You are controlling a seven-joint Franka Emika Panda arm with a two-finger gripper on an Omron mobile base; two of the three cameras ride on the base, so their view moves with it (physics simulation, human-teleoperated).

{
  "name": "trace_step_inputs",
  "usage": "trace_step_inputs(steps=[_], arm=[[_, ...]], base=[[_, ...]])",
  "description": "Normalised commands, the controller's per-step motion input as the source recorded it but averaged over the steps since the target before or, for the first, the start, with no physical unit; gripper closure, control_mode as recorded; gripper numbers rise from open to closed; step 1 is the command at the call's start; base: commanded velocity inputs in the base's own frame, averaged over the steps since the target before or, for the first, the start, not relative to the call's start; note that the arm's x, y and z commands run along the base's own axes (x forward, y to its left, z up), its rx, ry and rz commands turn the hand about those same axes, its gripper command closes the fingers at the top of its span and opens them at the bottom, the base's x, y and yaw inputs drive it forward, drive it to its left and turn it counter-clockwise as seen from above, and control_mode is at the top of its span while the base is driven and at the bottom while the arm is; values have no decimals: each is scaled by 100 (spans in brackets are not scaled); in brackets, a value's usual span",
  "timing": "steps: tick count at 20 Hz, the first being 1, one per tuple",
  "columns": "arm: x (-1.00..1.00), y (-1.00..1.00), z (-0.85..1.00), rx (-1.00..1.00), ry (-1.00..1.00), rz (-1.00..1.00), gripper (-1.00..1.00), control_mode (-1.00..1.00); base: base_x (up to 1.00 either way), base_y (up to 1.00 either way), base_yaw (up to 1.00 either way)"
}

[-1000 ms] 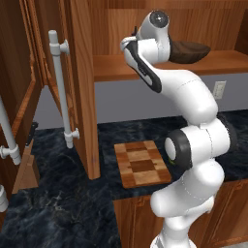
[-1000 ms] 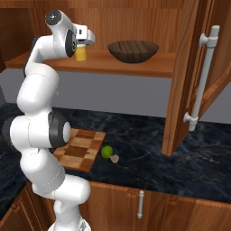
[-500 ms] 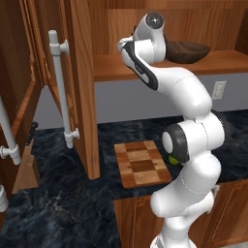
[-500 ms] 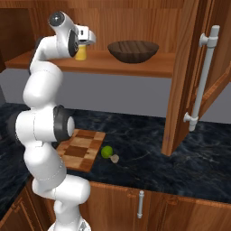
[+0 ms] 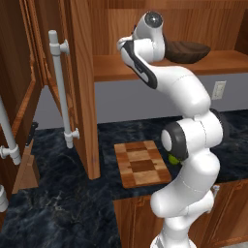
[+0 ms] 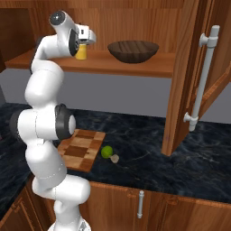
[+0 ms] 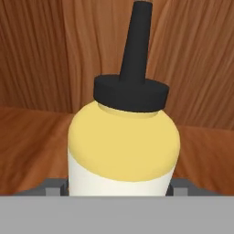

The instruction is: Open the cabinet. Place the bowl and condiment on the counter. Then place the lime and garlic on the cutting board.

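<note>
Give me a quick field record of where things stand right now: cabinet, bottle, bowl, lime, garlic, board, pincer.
cabinet: doors open
condiment: upright on the cabinet shelf, close in front of the hand camera
bowl: on the same shelf, beside the condiment, apart from it
lime: on the counter, just off the cutting board
garlic: on the counter next to the lime
pincer: at the condiment; grip cannot be told

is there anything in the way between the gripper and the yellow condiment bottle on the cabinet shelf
Nothing visible. The gripper is right at the condiment, which stands upright on the cabinet shelf. The bowl sits apart, farther along the shelf.
</note>
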Motion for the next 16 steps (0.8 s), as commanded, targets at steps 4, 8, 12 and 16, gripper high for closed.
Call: trace_step_inputs(steps=[4, 8, 12, 16], arm=[[-74, 19, -3, 0, -3, 0, 100, -100], [-100, 34, -17, 0, -9, 0, 100, -100], [-100, 21, -12, 0, -4, 0, 100, -100], [-100, 2, -2, 0, -2, 0, 100, -100]], base=[[0, 0, 0], [0, 0, 0], [0, 0, 0], [0, 0, 0]])
